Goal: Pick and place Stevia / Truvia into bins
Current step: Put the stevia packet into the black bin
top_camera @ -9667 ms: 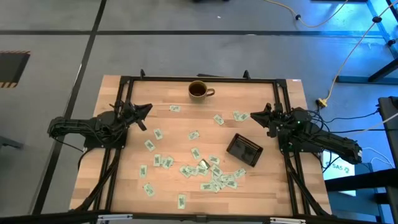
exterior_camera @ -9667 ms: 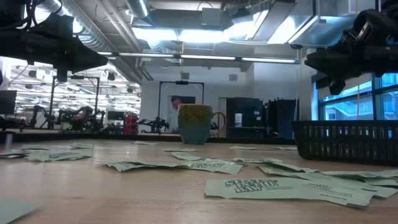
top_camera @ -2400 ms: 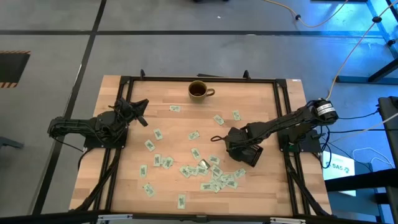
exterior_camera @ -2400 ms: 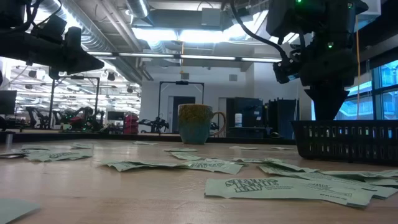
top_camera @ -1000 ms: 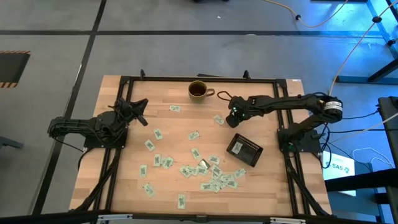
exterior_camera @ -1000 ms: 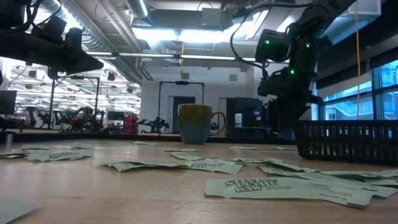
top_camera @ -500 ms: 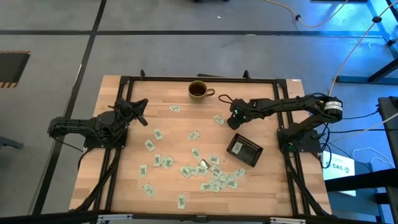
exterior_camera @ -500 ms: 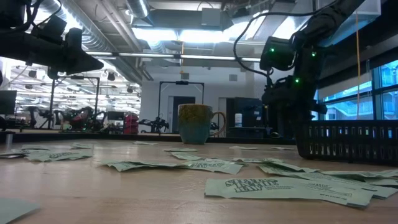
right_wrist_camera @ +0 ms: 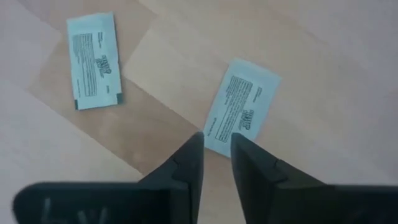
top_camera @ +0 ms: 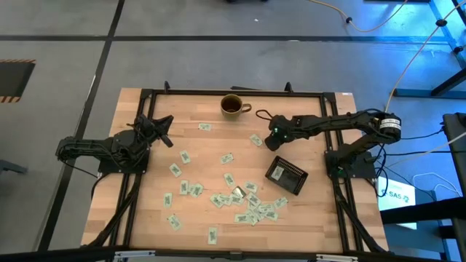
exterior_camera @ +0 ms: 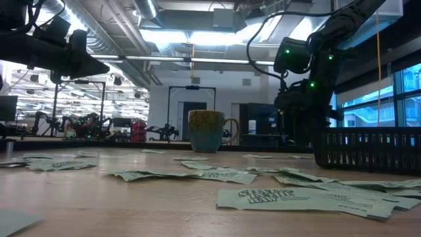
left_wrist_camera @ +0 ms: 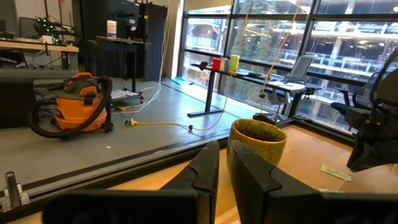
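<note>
My wooden counter (top_camera: 196, 218) fills the frame's centre. The black bin (top_camera: 286, 175) sits right of centre, sachets (top_camera: 247, 207) scattered left of it. My right end effector (right_wrist_camera: 215, 149), fingers narrowly parted, hovers over one sachet (right_wrist_camera: 242, 107). My left end effector (left_wrist_camera: 222, 167), narrow, waits at left.

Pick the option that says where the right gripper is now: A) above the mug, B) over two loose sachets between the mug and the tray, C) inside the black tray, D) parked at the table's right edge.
B: the right gripper points down at two sachets, between the mug and the black tray.
</note>
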Motion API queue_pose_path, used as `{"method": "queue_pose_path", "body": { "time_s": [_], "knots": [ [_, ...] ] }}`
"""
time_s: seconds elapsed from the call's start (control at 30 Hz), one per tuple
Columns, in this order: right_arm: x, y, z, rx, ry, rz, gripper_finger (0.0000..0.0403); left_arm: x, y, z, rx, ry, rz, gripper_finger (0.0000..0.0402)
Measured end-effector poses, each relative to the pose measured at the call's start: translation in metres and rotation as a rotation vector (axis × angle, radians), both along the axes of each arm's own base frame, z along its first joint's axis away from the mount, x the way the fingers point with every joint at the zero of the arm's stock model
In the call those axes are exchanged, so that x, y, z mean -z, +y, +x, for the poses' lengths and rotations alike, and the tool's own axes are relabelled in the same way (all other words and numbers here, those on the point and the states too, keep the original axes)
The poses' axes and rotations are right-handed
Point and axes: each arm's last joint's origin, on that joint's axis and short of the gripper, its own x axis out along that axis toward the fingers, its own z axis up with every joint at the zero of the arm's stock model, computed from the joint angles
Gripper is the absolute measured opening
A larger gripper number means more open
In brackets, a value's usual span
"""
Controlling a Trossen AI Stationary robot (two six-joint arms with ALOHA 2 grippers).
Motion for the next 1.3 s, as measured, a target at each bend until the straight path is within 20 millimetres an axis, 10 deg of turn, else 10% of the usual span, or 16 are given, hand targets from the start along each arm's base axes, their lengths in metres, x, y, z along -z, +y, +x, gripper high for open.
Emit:
{"method": "queue_pose_path", "body": {
  "time_s": [1.3],
  "knots": [
    [0.035, -0.008, 0.006, 0.001, 0.133, 0.032, 0.0041, 0.0, 0.0, 0.0, -0.009, 0.004, 0.0, 0.0033]
  ]
}}
